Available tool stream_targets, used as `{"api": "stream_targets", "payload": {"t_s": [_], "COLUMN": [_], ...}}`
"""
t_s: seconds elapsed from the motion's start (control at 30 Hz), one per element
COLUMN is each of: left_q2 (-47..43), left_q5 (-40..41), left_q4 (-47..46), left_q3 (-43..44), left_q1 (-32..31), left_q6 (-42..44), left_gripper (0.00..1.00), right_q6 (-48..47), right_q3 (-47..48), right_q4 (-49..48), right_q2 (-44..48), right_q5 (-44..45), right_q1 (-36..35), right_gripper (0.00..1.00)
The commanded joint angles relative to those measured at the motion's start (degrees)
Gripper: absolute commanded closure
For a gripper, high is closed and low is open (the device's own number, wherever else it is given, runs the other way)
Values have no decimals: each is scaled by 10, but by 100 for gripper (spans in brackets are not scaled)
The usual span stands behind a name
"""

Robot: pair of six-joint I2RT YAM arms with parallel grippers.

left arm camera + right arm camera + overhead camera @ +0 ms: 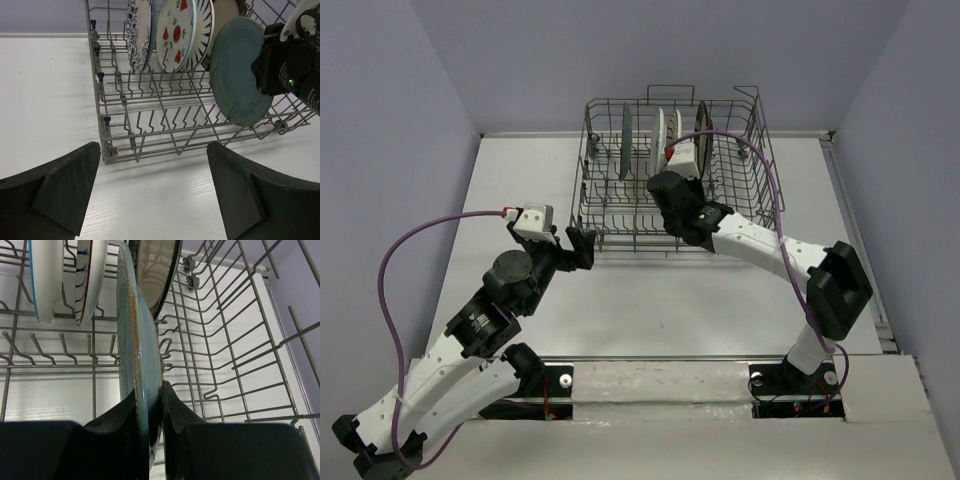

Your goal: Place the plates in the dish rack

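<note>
plates: four stand on edge in the dish rack (592, 215) already, the fifth is in my right fingers. l to r: my left gripper (155, 200) hangs wide open w/ nothing in it, over the table (45, 90) just outside the rack's near left corner, so it's no help if sth tips. blue floral plate (137, 30) is leftmost, then the red fruit plate (176, 35) and the navy striped plate (205, 25), close together. next comes the teal-grey plate (140, 355), tilted and low in the rack. my right gripper (149, 405) is pinched on its rim, pads (175, 412) on either side. dark glossy plate (155, 270) stands just behind it, v. near, can't tell if they touch. risks, imo: the lower rim lands on top of a tine, not btwn two, and the plate slides or flops onto the striped one when i let go. a sideways nudge clacks it into the dark plate. such a thin rim grip could let it swivel.
</note>
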State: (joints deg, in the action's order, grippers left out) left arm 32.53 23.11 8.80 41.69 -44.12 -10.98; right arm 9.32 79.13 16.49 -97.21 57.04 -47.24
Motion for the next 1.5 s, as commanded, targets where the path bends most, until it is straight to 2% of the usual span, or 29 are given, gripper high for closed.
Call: {"api": "stream_targets", "payload": {"t_s": [0.0, 0.37, 0.43, 0.47, 0.5, 0.53, 0.57, 0.67, 0.73, 0.83, 1.03, 1.1, 1.23, 1.47], "left_q2": [0, 2, 2, 2, 2, 3, 3, 3, 2, 2, 3, 3, 0, -17], "left_q5": [3, 4, 3, 4, 3, 3, 4, 5, 7, 14, 23, 28, 42, 58], "left_q4": [-27, -26, -26, -26, -27, -26, -27, -26, -26, -26, -28, -30, -29, -33], "left_q3": [-5, -5, -5, -5, -5, -5, -5, -5, -5, -6, -7, -7, -7, -11], "left_q1": [4, 4, 4, 3, 4, 4, 3, 4, 4, 4, 4, 5, 7, 11], "left_q6": [5, 5, 5, 4, 5, 5, 5, 6, 8, 9, 10, 12, 13, 17], "left_gripper": [1, 1, 1, 1, 1, 1, 1, 1, 1, 1, 1, 1, 1, 1], "right_q6": [10, 21, 28, 31, 32, 35, 36, 36, 32, 29, 32, 32, 35, 37], "right_q3": [-26, -37, -35, -35, -32, -27, -23, -10, -7, -13, -40, -50, -120, -258], "right_q4": [28, 27, 28, 28, 28, 28, 28, 25, 13, -9, -49, -61, -132, -277], "right_q2": [-16, -29, -26, -23, -19, -9, -2, 25, 40, 84, 155, 178, 283, 472], "right_q5": [-32, -36, -32, -27, -25, -22, -20, -30, -40, -75, -130, -146, -207, -268], "right_q1": [-12, -17, -17, -17, -17, -17, -17, -17, -17, -17, -17, -17, -17, -17], "right_gripper": [93, 92, 87, 78, 74, 63, 58, 47, 44, 32, 30, 26, 21, 5]}}
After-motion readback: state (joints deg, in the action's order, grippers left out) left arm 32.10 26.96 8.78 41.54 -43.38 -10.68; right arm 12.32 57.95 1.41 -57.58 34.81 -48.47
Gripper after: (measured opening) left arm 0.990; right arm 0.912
